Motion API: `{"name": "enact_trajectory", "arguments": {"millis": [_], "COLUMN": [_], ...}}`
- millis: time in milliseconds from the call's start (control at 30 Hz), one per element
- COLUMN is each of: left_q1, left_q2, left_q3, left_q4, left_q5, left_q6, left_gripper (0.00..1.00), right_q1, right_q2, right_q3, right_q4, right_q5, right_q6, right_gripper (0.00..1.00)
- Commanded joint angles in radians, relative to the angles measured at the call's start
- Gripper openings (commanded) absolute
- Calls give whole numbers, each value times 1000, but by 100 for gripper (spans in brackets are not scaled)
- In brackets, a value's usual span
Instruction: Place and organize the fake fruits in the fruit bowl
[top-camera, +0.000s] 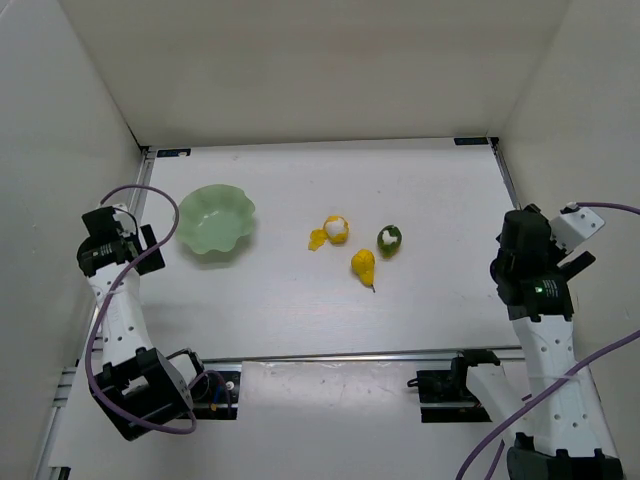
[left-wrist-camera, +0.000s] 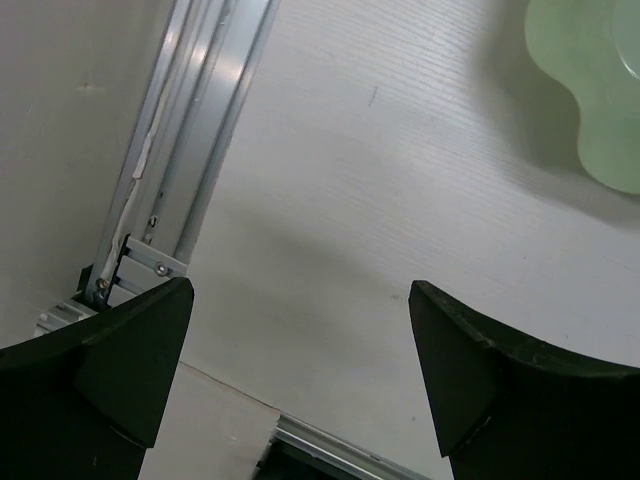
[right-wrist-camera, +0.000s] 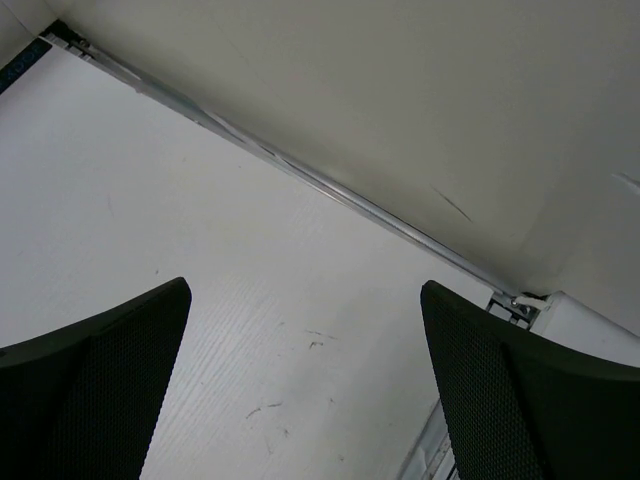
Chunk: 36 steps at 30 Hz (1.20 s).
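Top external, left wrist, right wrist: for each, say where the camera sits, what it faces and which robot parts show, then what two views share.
Top external: above and behind, looking down on the table; left arm, right arm, fruit bowl, fake fruits.
Left wrist: on the left arm, facing table and rail; open left gripper at bottom.
Right wrist: on the right arm, facing table edge and wall; open right gripper at bottom.
Shared: fruit bowl, in top external and left wrist.

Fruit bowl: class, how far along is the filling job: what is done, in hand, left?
Done: nothing; the fruit bowl is empty. In hand: nothing; left gripper and right gripper are open. Left: pear, peeled piece and green fruit all lie on the table.
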Motion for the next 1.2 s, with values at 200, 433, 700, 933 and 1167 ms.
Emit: {"name": "enact_trajectory", "arguments": {"millis": [200, 433, 700, 933, 1167], "left_q1": [-386, -1129, -1517, -1483, -1406], "left_q2": [-9, 221, 601, 924, 1048], "left_q3": [191, 373, 485, 871, 911], "left_q4": [-68, -138, 49, 49, 14], "left_q5": [112, -137, -48, 142, 171], "left_q6": [181, 314, 583, 428, 429], "left_gripper": [100, 100, 100, 100, 100], "right_q1": [-1, -1, -1, -1, -10], "right_q2": [135, 373, 396, 344, 317], "right_q3": [28, 109, 50, -23, -75], "right_q4": [62, 32, 62, 52, 52], "right_q5": [-337, -692, -763, -743, -743], "right_q6": [-170, -69, -8, -40, -86], "right_gripper": [100, 100, 100, 100, 100]}}
